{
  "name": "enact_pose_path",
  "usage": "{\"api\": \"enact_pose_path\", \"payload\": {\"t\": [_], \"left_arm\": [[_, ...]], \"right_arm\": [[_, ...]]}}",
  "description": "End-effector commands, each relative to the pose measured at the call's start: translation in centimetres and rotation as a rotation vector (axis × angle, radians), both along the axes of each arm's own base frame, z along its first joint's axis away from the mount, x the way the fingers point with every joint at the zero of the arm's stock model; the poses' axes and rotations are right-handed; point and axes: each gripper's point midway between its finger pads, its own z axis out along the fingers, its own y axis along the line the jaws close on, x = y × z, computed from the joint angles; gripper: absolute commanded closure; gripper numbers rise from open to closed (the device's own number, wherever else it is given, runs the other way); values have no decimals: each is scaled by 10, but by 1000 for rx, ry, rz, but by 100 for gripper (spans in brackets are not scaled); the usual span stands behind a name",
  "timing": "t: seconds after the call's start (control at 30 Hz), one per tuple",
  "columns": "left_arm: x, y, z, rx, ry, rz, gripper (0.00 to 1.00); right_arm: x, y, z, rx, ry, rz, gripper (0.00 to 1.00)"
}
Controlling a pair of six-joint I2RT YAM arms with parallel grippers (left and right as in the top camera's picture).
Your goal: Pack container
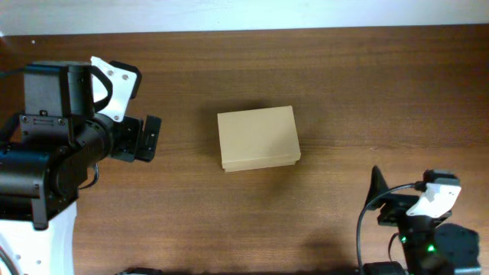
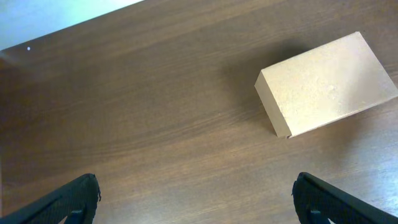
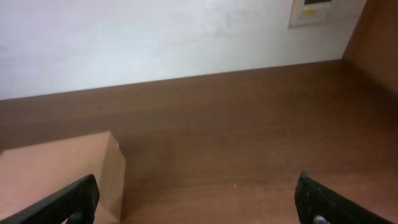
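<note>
Left gripper (image 2: 196, 190) and right gripper (image 3: 198, 190) gape wide, off the container (image 1: 257, 137).

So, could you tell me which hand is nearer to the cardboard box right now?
Left, narrowly, judging from overhead. The left hand is level with the cardboard box, off its left side; the right hand sits diagonally off its near right corner, farther out.

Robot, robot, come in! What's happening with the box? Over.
Left gripper open, empty. Right gripper open, empty. Container closed, untouched, apart from both. Nothing in the way. Over.
</note>
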Motion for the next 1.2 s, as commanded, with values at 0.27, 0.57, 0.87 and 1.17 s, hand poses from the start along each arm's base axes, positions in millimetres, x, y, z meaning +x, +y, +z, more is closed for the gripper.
{"api": "enact_pose_path", "payload": {"t": [0.27, 0.57, 0.87, 1.17], "left_arm": [[-1, 2, 1, 1, -4, 8, 1], [-1, 2, 1, 1, -4, 8, 1], [-1, 2, 1, 1, -4, 8, 1], [-1, 2, 1, 1, -4, 8, 1]], "right_arm": [[7, -3, -72, -9, -29, -17, 1], [24, -4, -103, -10, -31, -23, 1], [30, -8, -122, -17, -22, -44, 1], [29, -8, -125, -17, -10, -44, 1]]}}
